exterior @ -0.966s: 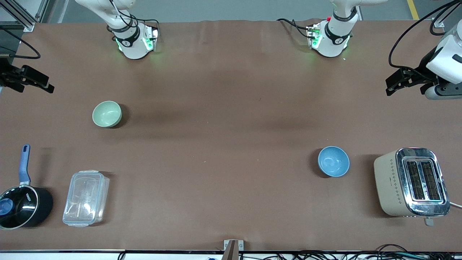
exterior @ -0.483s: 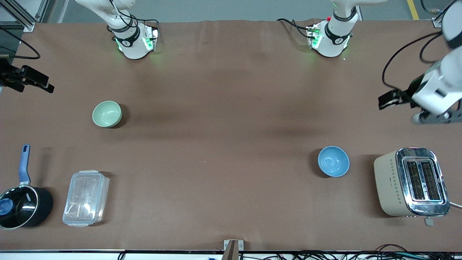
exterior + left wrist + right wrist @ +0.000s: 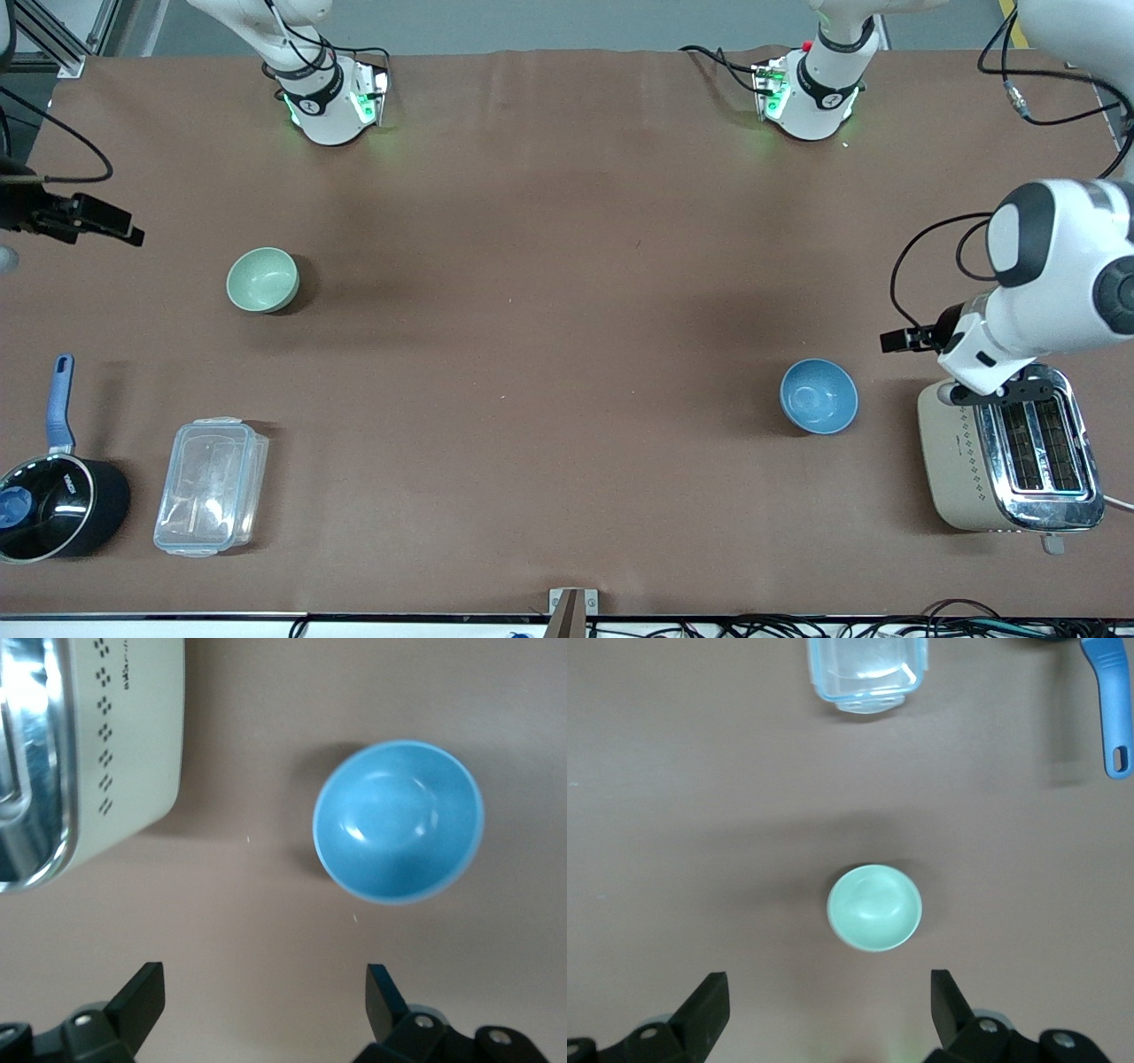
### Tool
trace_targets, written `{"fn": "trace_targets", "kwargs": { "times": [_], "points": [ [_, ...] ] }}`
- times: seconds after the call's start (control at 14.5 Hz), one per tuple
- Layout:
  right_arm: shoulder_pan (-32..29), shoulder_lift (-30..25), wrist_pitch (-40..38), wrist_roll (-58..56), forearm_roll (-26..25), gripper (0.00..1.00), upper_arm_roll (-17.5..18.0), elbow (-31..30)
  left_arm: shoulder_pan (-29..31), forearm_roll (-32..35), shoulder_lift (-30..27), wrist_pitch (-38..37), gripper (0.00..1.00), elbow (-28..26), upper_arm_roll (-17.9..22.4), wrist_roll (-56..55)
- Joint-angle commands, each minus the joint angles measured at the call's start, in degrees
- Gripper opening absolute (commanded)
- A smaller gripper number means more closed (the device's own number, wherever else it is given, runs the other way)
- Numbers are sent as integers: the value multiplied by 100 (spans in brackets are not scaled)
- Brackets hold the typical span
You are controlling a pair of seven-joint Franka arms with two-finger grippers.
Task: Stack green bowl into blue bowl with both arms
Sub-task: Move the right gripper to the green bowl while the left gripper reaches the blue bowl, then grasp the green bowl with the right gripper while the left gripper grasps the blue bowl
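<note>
The pale green bowl (image 3: 262, 280) stands upright and empty toward the right arm's end of the table; it also shows in the right wrist view (image 3: 874, 907). The blue bowl (image 3: 819, 396) stands upright and empty toward the left arm's end, and shows in the left wrist view (image 3: 399, 821). My left gripper (image 3: 897, 340) is open and empty, up over the table between the blue bowl and the toaster; its own view (image 3: 264, 992) shows bare table between the jaws. My right gripper (image 3: 120, 230) (image 3: 829, 1001) is open and empty over the table's end, apart from the green bowl.
A cream and chrome toaster (image 3: 1010, 447) stands beside the blue bowl at the left arm's end. A clear lidded plastic box (image 3: 211, 486) and a black saucepan with a blue handle (image 3: 53, 505) stand nearer the front camera than the green bowl.
My left arm has swung from the table's end down over the toaster, bringing its gripper close to the blue bowl. My right gripper has shifted slightly toward the green bowl. Both bowls are unmoved.
</note>
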Motion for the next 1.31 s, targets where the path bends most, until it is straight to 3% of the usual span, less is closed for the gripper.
{"fn": "trace_targets", "kwargs": {
  "times": [0.0, 0.14, 0.41, 0.62, 0.9, 1.1, 1.24],
  "points": [
    [-329, -110, 822, -461, 77, 100, 60, -978, 17, -240, 287, 649, 100, -198, -17, -142],
    [-488, 38, 1550, -567, 77, 100, 60, -1531, 0, -443, 542, 967, 99, -225, -43, -143],
    [-708, 521, 2905, -918, 77, 98, 60, -2534, -44, -496, 982, 1511, 81, -216, -96, -143],
    [-735, 1119, 3074, -963, 86, 97, 69, -2598, -71, -531, 1193, 1855, 75, -181, -131, -134],
    [-813, 1857, 3390, -1120, 95, 90, 69, -2677, -62, -540, 1466, 2092, 50, -154, -175, -99],
    [-875, 2104, 3444, -1174, 104, 84, 78, -2677, -62, -549, 1606, 2110, 27, 12, -219, -99],
    [-875, 2131, 3426, -1244, 104, 75, 86, -2694, -71, -549, 1607, 2102, 16, 56, -228, -107]
  ]
}}
